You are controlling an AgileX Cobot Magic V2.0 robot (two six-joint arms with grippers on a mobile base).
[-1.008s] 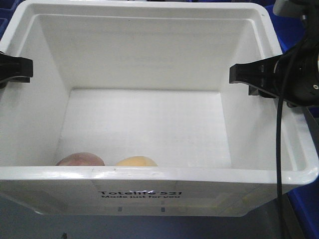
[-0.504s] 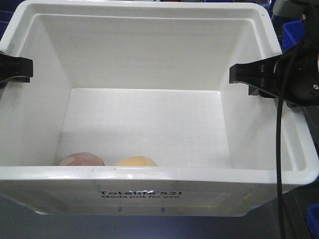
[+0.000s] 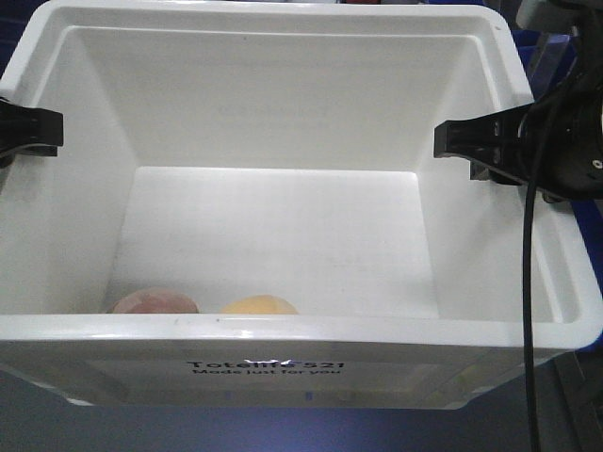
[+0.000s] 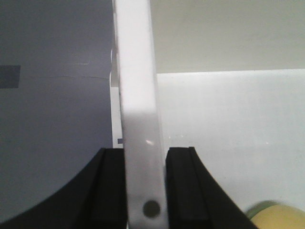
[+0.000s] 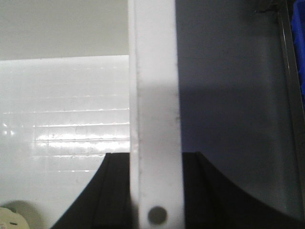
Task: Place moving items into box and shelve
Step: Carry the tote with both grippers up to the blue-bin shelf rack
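The box (image 3: 283, 328), a big white crate with black print on its front, fills the front view. Both moving items lie on its floor against the near wall: a pinkish-brown plush fruit (image 3: 153, 302) and, right of it, a yellow-orange one (image 3: 257, 304). My left gripper (image 3: 28, 129) is shut on the box's left rim (image 4: 136, 95), one black finger on each side of it (image 4: 145, 186). My right gripper (image 3: 490, 146) is shut the same way on the right rim (image 5: 152, 95), seen close in the right wrist view (image 5: 155, 191). The yellow fruit (image 4: 279, 217) shows at the left wrist view's bottom right.
A blue bin (image 3: 551, 56) shows past the box's far right corner. A black cable (image 3: 529, 282) hangs from the right arm across the box's right side. A grey metal rail (image 5: 290, 95) runs outside the right wall. A dark grey surface (image 3: 38, 424) lies below.
The blue bins beyond the box's right side have slid away, and the one at the bottom right has left the view. Box, grippers and fruits keep their places in the frame.
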